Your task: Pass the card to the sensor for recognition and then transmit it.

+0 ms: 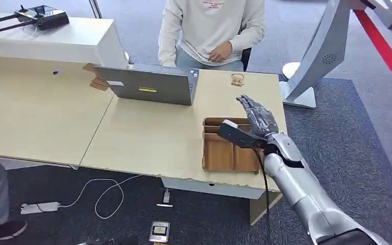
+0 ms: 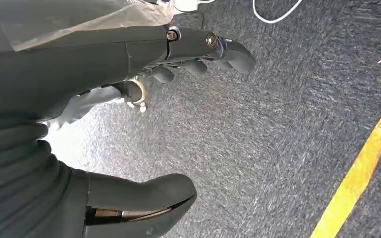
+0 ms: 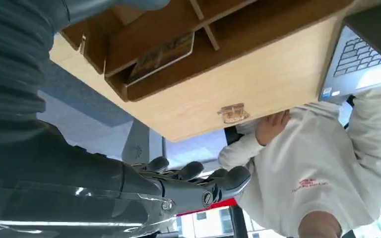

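On the far left, the left hand (image 2: 188, 54) hangs over grey carpet (image 2: 278, 139) beside a yellow floor line (image 2: 362, 173), fingers extended and holding nothing. On the wooden table (image 1: 143, 138) an open grey laptop (image 1: 150, 86) faces a person in a white sweatshirt (image 1: 212, 23). Right of it sits a wooden divided tray (image 1: 224, 153), and the card (image 3: 161, 55) lies in 1 of its compartments. The right hand (image 1: 258, 116) hovers above the tray, fingers extended and apart, grasping nothing. A small wooden clip-like piece (image 1: 238, 79) lies near the table's far edge.
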You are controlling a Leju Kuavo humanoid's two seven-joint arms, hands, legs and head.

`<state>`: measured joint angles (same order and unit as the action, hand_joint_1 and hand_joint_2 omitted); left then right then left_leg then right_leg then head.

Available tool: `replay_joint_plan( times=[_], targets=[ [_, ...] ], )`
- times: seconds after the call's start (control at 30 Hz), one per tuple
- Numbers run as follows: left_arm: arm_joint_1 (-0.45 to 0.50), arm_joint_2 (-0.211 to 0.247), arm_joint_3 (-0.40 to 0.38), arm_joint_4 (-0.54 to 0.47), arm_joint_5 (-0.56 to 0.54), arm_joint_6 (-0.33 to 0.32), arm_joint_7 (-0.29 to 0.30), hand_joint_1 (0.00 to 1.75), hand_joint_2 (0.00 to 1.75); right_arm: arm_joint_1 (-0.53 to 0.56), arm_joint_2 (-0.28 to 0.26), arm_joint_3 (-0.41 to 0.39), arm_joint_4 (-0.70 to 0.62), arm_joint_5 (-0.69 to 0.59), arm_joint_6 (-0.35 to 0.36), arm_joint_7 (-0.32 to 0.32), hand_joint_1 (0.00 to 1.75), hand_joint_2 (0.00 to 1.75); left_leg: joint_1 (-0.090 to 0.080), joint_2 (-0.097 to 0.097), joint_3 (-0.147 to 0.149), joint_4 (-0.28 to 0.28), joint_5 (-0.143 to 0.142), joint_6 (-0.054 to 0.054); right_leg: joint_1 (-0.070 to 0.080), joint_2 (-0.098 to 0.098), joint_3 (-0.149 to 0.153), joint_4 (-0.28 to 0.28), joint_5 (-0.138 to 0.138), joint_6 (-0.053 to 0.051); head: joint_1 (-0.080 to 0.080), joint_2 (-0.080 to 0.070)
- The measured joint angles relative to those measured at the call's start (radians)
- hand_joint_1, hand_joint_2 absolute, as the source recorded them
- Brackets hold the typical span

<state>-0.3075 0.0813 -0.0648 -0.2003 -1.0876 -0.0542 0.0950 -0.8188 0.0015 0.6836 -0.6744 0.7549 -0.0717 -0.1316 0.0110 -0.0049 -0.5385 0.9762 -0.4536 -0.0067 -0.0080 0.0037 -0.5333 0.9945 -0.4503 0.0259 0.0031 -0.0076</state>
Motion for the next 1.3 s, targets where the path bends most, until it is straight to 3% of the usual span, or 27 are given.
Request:
replay_joint_plan(
  times=[0.73,0.77,0.8,0.87,1.3],
  targets=[
    [0.003,0.0,0.0,0.0,0.002,0.003,0.006,0.0,1.75,0.001,0.015,0.007,0.08,0.015,-0.006,-0.006,0.0,1.75,0.0,0.0,0.0,0.0,0.0,0.0,0.0,0.0,0.0,0.0,0.0,0.0,0.0,0.0],
    [0.003,0.0,0.0,0.0,0.002,0.003,0.006,0.0,1.75,0.001,0.016,0.007,0.084,0.016,-0.006,-0.006,0.14,1.75,0.0,0.0,0.0,0.0,0.0,0.0,0.0,0.0,0.0,0.0,0.0,0.0,0.0,0.0],
    [0.004,0.0,0.0,0.0,0.002,0.004,0.006,0.0,1.75,0.001,0.016,0.007,0.086,0.016,-0.006,-0.007,1.66,1.75,0.0,0.0,0.0,0.0,0.0,0.0,0.0,0.0,0.0,0.0,0.0,0.0,0.0,0.0],
    [0.004,0.0,0.0,0.0,0.003,0.004,0.006,0.0,1.75,0.001,0.016,0.007,0.09,0.018,-0.006,-0.007,1.75,1.75,0.0,0.0,0.0,0.0,0.0,0.0,0.0,0.0,0.0,0.0,0.0,0.0,0.0,0.0],
    [0.005,0.0,0.001,0.0,0.006,0.005,-0.009,0.0,1.75,-0.001,0.02,0.005,0.108,0.007,0.004,-0.007,1.75,1.75,0.0,0.0,0.0,0.0,0.0,0.0,0.0,0.0,0.0,0.0,0.0,0.0,0.0,0.0]
  ],
)
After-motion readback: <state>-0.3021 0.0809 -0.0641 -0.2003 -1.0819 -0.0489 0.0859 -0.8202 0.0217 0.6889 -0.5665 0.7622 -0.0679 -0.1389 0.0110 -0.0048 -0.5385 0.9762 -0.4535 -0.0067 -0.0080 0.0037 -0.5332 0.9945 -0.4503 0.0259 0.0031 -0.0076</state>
